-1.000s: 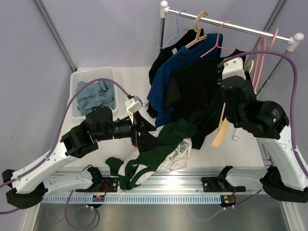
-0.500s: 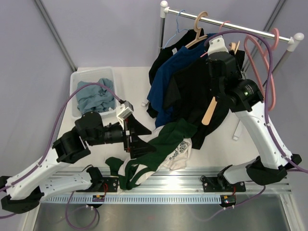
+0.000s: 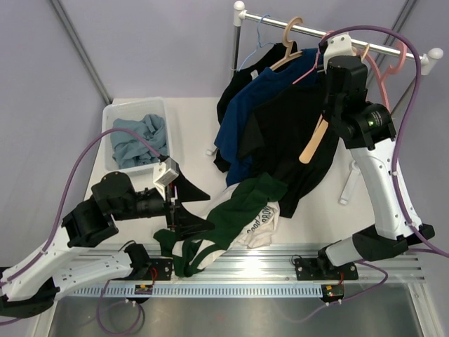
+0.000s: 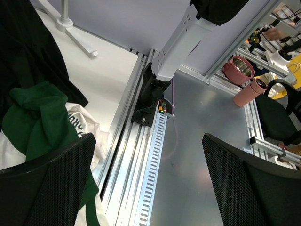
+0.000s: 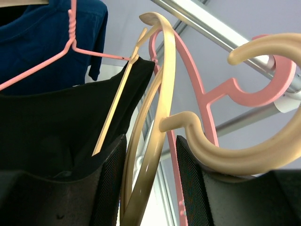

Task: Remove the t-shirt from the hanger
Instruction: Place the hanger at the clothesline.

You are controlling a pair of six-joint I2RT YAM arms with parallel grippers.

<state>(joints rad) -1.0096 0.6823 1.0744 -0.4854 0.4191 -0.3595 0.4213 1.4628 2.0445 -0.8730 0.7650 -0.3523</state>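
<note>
T-shirt, green, lies heaped at the table front, just beside the wide-open left gripper. Right gripper clamps the bare wooden hanger, hook beside the rail, body hanging downward.

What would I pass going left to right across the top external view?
plastic bin → left gripper → navy t-shirt → wooden hanger → rail end cap
</note>
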